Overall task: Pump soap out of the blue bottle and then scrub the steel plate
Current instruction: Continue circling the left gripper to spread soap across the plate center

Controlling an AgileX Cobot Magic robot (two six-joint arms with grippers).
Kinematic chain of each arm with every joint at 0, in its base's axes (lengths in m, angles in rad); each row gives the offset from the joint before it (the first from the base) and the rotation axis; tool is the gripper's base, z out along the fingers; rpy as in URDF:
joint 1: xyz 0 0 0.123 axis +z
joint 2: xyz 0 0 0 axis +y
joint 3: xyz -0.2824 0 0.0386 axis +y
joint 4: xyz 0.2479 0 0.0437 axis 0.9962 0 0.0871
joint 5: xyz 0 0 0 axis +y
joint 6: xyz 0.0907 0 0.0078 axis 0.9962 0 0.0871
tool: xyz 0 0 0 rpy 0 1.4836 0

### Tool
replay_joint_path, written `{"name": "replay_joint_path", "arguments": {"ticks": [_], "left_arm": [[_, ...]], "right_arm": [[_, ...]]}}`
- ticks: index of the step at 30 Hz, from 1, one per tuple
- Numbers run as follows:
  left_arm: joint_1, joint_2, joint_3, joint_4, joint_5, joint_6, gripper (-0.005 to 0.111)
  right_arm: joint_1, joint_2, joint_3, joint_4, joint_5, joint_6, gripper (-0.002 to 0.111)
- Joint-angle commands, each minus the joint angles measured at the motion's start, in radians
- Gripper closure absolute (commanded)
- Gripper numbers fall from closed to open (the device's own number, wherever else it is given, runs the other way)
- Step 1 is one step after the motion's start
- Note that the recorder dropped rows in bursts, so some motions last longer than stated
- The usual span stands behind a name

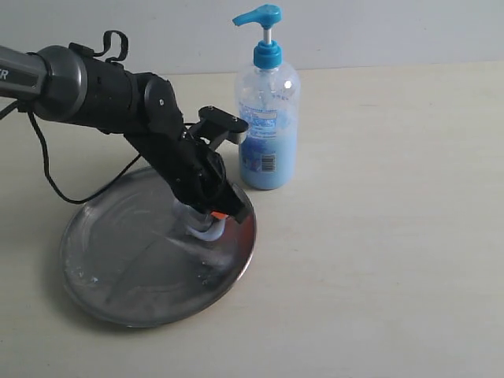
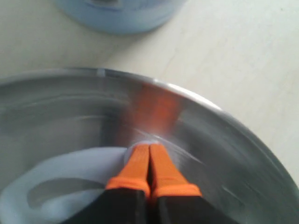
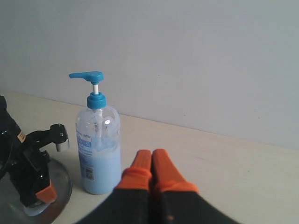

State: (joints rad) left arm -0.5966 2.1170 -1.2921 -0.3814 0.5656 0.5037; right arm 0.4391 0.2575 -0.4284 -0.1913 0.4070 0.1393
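Across a pale beige tabletop (image 1: pixel 394 236), grey-white wall (image 1: pixel 394 31) behind: plate scrub, bottle beside.

Steel plate (image 1: pixel 118 268) lies lower left of the exterior frame. The blue bottle (image 1: pixel 268 126) stands upright at upper centre, just beside the plate's far rim. Left gripper (image 1: pixel 216 216) has its tips down on the plate, orange jaws pressed together, and its black arm covers part of the far rim. The scrubber shows as a pale curved loop at the tips. A black cable (image 1: pixel 47 177) hangs at left. Right gripper (image 3: pixel 152 158) is above the table with the bottle just beyond it, jaws together.
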Motion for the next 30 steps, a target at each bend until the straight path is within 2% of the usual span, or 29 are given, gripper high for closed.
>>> {"name": "replay_joint_path", "arguments": {"ticks": [1,4,6,14,22,27,30], "left_arm": [[0.019,0.020,0.013,0.071,-0.039,-0.055,0.106],[0.045,0.020,0.013,0.203,0.007,-0.159,0.106],[0.057,0.020,0.013,0.221,0.061,-0.172,0.106],[0.032,0.020,0.013,0.199,0.136,-0.125,0.106],[-0.013,0.020,0.013,0.066,0.119,0.016,0.106],[-0.004,0.020,0.013,0.107,0.110,0.007,0.106],[0.022,0.020,0.013,0.138,0.090,-0.060,0.106]], "right_arm": [[-0.004,-0.004,0.004,0.002,-0.013,-0.008,0.108],[-0.004,-0.004,0.004,-0.001,-0.011,-0.008,0.108],[-0.004,-0.004,0.004,-0.001,-0.011,-0.008,0.108],[-0.004,-0.004,0.004,-0.001,-0.011,-0.008,0.108],[-0.004,-0.004,0.004,-0.001,-0.011,-0.008,0.108],[-0.004,-0.004,0.004,-0.001,-0.011,-0.008,0.108],[-0.004,-0.004,0.004,-0.001,-0.009,-0.008,0.108]]}}
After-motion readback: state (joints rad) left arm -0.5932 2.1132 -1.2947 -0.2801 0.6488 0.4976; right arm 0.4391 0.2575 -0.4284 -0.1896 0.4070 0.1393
